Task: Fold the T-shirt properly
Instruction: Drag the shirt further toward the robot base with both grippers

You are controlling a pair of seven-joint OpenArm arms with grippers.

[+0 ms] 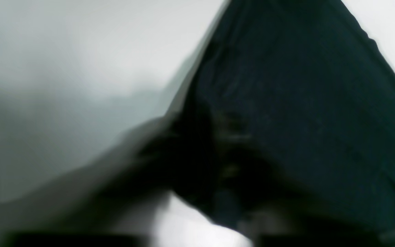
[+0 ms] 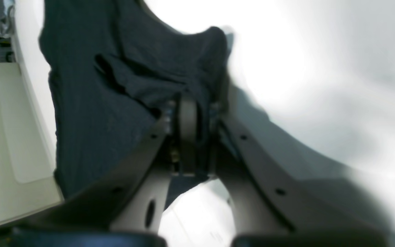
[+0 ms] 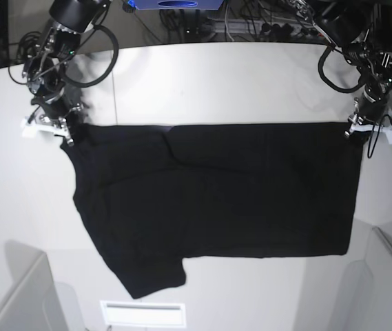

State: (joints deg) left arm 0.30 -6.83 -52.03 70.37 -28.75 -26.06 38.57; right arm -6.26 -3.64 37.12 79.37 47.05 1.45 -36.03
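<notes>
Stretched over the white surface (image 3: 251,83): the black T-shirt (image 3: 216,200), far edge pinched at both corners, left end effector (image 3: 369,127) and right end effector (image 3: 52,125) each clamped shut on cloth. Likely trouble: a thin pinch slipping under tension, or the loose sleeve near the front edge bunching mid-fold. Blurred beyond reading in the left wrist view; print side unseen.
</notes>
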